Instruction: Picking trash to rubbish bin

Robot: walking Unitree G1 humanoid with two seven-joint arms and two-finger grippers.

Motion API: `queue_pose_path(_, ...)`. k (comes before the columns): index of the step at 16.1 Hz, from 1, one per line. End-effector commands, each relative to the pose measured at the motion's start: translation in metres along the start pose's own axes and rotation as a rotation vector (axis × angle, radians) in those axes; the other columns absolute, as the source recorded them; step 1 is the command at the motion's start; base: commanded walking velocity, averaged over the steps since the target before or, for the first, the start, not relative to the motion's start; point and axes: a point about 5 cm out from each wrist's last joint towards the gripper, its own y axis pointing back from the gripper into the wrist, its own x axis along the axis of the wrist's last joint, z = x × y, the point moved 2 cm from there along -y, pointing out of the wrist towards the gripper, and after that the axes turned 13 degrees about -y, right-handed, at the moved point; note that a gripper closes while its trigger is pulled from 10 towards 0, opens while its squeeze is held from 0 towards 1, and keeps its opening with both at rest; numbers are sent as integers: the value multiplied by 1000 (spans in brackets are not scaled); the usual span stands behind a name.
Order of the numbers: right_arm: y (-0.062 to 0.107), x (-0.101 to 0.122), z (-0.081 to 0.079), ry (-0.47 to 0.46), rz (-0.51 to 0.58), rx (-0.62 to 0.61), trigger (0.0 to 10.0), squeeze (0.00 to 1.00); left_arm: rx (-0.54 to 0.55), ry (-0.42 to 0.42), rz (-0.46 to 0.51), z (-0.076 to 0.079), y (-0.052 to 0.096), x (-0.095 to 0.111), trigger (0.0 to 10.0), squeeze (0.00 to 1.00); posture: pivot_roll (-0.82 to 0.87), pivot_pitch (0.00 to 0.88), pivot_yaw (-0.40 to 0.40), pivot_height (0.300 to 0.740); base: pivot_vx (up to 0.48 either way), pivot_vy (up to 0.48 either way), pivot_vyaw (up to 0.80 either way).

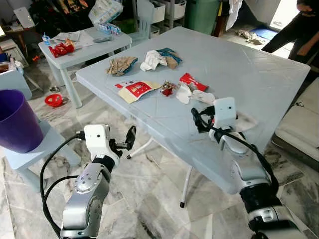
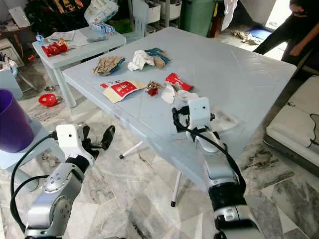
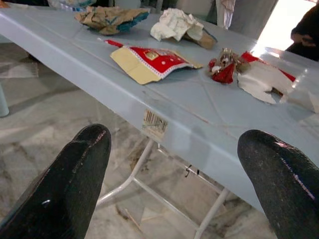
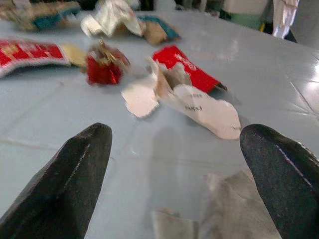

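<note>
Left eye view — table: pale blue-grey plastic folding table (image 1: 259,74), tilted diagonally across the frame, litter scattered on its near half.
Left eye view — trash: flattened red-and-cream cardboard box (image 1: 135,90) near the front edge; crumpled brown paper wad with teal print (image 1: 121,64) behind it; crumpled white tissue wad (image 1: 152,60) just beside that; small crinkled red foil wrapper (image 1: 168,89); torn white paper scraps (image 1: 184,93) touching a flat red snack wrapper (image 1: 194,81).
Left eye view — bin: purple plastic rubbish bin (image 1: 16,121) standing on a low pale stool at far left, well apart from the table.
Left eye view — left gripper (image 1: 129,139): held just off the table edge, over the marble floor, fingers spread, empty.
Left eye view — right gripper (image 1: 198,120): above the tabletop near the front edge, just short of the white scraps.
Right eye view — surroundings: smaller pale plastic side table (image 2: 75,52) behind, red items on it; red bowl (image 2: 47,99) on the floor; a person in dark clothes (image 2: 294,30) at top right.
Left wrist view — fingers (image 3: 70,184): wide apart, nothing between them, pointing at the table's front edge with a barcode sticker (image 3: 155,124).
Right wrist view — fingers (image 4: 65,184): spread wide, empty, low over the tabletop; white scraps and red snack wrapper straight ahead, red foil wrapper beside them.
</note>
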Motion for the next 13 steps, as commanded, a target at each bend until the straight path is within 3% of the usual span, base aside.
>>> queue_pose_path(1, -7, 3, 9, 60, -16, -53, 10000, 0, -43, -8, 3, 6, 4, 3, 10000, 0, 110, 57, 5, 740, 0, 0, 0)
queue_pose_path(6, -7, -7, 35, 168, -81, -181, 10000, 0, -51, -2, -2, 8, 5, 3, 10000, 0, 109, 50, 1, 740, 0, 0, 0)
queue_pose_path(10, 2, -31, 44, 109, -176, -210, 10000, 0, -54, 0, 2, 8, 0, 5, 10000, 0, 93, 46, 4, 740, 0, 0, 0)
queue_pose_path(13, 8, -50, 41, 26, -243, -182, 10000, 0, -60, 4, 6, 10, -3, 5, 10000, 0, 81, 43, 2, 740, 0, 0, 0)
